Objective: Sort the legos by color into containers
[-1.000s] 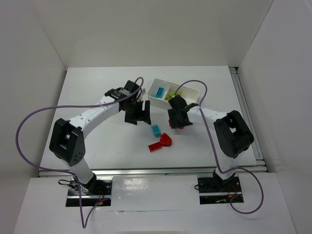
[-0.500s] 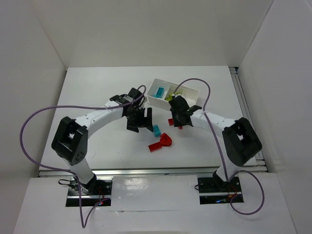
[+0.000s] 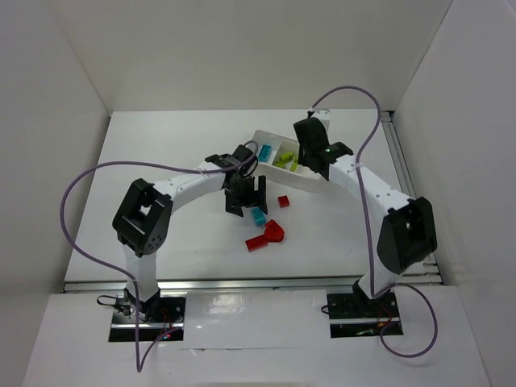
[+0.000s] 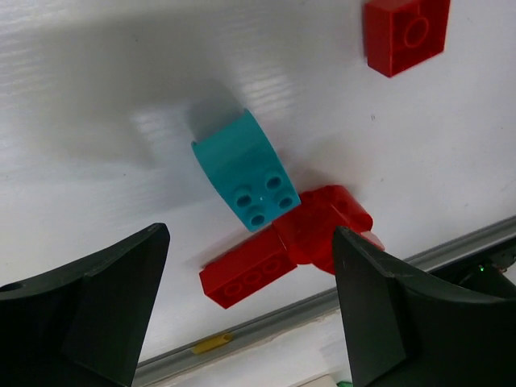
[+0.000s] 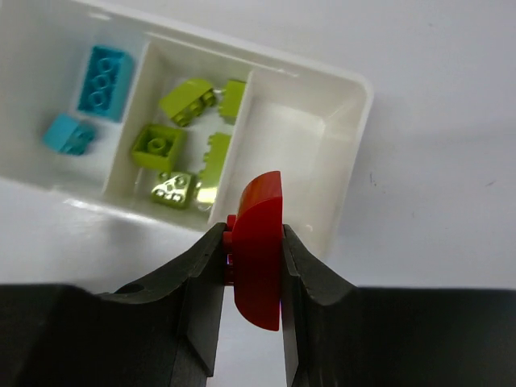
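Hanging over the white tray [image 5: 355, 85], our right gripper [image 5: 252, 235] is clamped on a red brick [image 5: 260, 266] with a curved top, translucent and glossy, held edge-on above the near wall of the tray's right-hand section, whose white floor shows behind it. The middle section holds lime green bricks [image 5: 155, 147], the left one two cyan bricks [image 5: 103, 74]. We see our left gripper [image 3: 247, 196] spread wide above the tabletop [image 3: 161, 137], a cyan curved brick [image 4: 242, 165] lying untouched between its fingers [image 4: 89, 310] in the wrist view. That brick's studded end meets a red rounded piece [image 4: 330, 222], which abuts a long red brick [image 4: 242, 278]; a square red brick [image 4: 405, 32] lies apart, nearer the tray. These loose pieces sit between the tray and the rail [image 3: 242, 283] at the tabletop's near edge. White walls [image 3: 242, 56] close in the far and side edges, and broad white tabletop spreads to the left of both arms.
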Tool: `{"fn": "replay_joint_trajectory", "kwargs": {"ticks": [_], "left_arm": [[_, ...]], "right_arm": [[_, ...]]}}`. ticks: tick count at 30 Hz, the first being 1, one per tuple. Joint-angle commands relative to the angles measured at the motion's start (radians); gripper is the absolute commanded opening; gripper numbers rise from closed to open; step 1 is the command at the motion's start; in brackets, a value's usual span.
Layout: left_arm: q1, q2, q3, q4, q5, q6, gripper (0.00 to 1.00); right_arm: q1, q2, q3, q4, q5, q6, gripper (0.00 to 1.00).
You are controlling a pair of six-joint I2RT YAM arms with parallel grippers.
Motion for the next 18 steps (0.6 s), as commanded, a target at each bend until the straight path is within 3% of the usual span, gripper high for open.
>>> {"fn": "replay_joint_trajectory", "kwargs": {"ticks": [1, 4, 8, 10, 13, 17, 18], "left_arm": [[0.000, 0.029, 0.043, 0.001, -0.023, -0.036, 0.92], [0.000, 0.038, 0.043, 0.010, -0.023, -0.036, 0.92], [-0.009, 0.058, 0.052, 0.021, -0.023, -0.036, 0.92], [-0.009, 0.078, 0.063, 0.021, -0.023, -0.036, 0.88], [-0.009, 0.103, 0.090, 0.021, -0.033, -0.036, 0.82], [-0.009, 0.144, 0.113, 0.001, -0.043, -0.025, 0.66], [-0.009, 0.144, 0.122, -0.010, -0.043, -0.025, 0.57]], "right_arm": [[-0.057, 0.093, 0.061, 0.011, 0.060, 0.025, 0.14], [-0.082, 0.139, 0.072, 0.046, 0.051, 0.025, 0.19], [-0.120, 0.168, 0.090, 0.065, 0.009, 0.025, 0.84], [-0.120, 0.158, 0.101, 0.052, 0.009, 0.034, 0.90], [-0.120, 0.094, 0.089, 0.075, 0.009, 0.034, 0.91], [-0.129, 0.020, 0.057, 0.054, 0.020, 0.034, 0.91], [-0.138, 0.006, 0.057, 0.043, 0.020, 0.034, 0.91]]}}
